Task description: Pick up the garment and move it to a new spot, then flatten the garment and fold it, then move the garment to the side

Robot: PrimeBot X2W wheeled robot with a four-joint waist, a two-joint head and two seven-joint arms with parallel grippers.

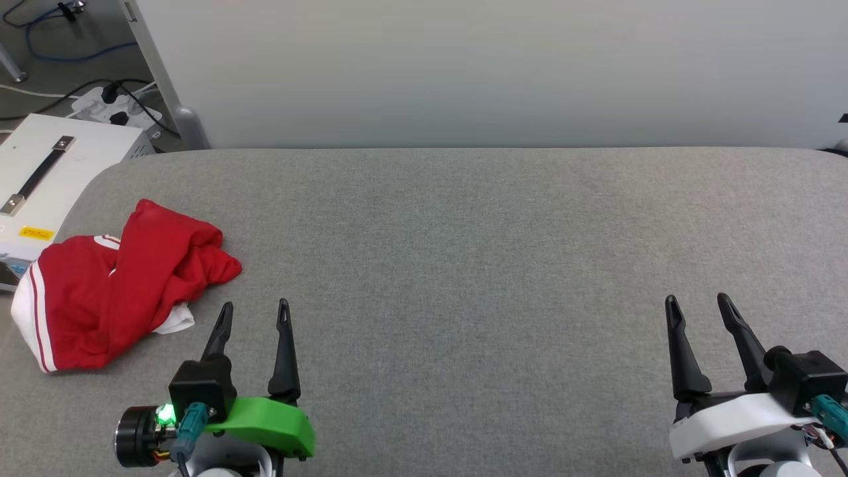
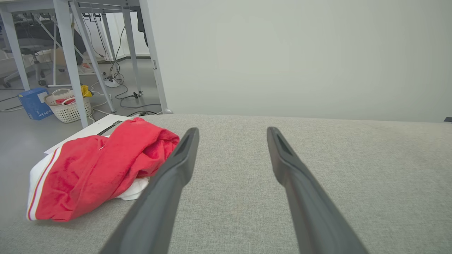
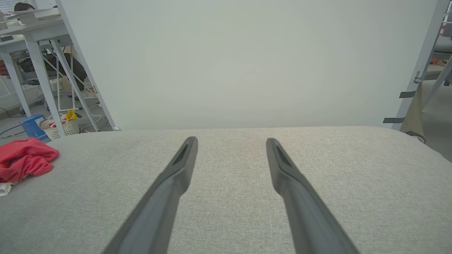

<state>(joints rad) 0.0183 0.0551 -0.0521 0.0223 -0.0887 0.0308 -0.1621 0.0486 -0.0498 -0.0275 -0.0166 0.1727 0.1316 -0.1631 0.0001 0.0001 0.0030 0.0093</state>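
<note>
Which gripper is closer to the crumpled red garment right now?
Left. The left gripper sits just right of the garment, not touching; the right gripper is far across the table.

The left gripper (image 1: 255, 303), mounted on a bright green plastic wrist shell (image 1: 265, 424) with a small lit green lamp beside it, is at the lower left of the head view. Its two long dark fingers (image 1: 285, 351) point forward, stand well apart and hold nothing. The right gripper (image 1: 696, 298), mounted on a white plastic wrist shell (image 1: 729, 421), is at the lower right in a similar pose, with its fingers leaning a little to the left, also spread wide and empty.
</note>
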